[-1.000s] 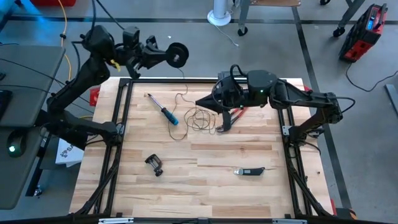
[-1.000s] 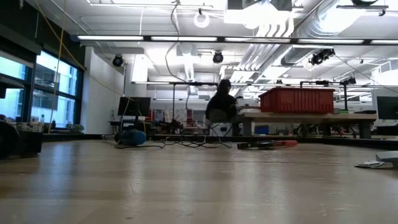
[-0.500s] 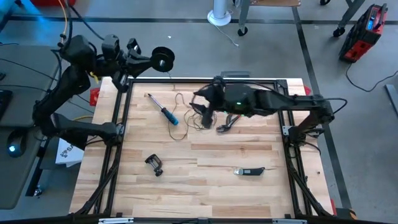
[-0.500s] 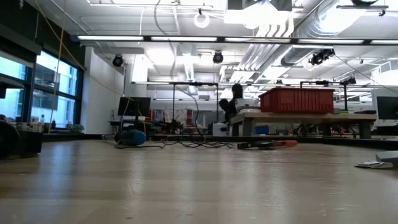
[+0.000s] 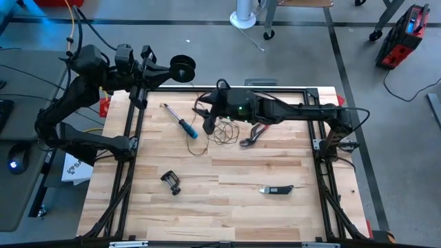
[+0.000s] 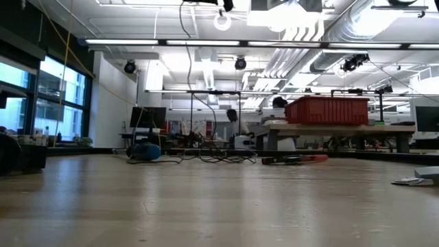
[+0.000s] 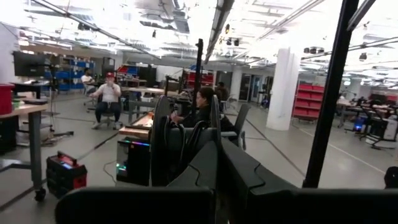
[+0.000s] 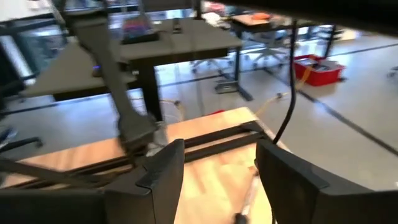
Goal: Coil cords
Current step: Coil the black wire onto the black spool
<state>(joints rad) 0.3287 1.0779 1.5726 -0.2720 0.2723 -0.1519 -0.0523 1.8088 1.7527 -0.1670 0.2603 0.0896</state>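
The cord (image 5: pixel 220 129) is a hair-thin dark wire lying in loose loops on the far middle of the wooden table. In the low view a strand of the cord (image 6: pixel 184 34) rises from the loops and leaves the picture at the top. Its small round black reel (image 5: pixel 183 67) hangs beyond the table's far left corner, with my left gripper (image 5: pixel 172 67) shut on it. My right gripper (image 5: pixel 207 121) reaches in from the right, just left of the loops. In its wrist view the right gripper (image 8: pixel 217 180) is open with nothing between the fingers. My left gripper holds the reel (image 7: pixel 161 146) at its fingers' free ends, coming level from the table's left side. The reel stands on edge, lifted clear of everything, beyond the table's far edge. The fingers themselves hide which part of the reel they have.
A blue-handled screwdriver (image 5: pixel 182 122) lies left of the loops and red pliers (image 5: pixel 253 133) lie right of them. A small black clamp (image 5: pixel 171 182) and a black tool (image 5: pixel 276 189) sit nearer the front. Black frame rails (image 5: pixel 135 138) run along the table's sides.
My right gripper has gone toward the table's left edge, from the pliers past the loops, and has opened. My left gripper has drawn the reel a little toward the left, still clear of the table.
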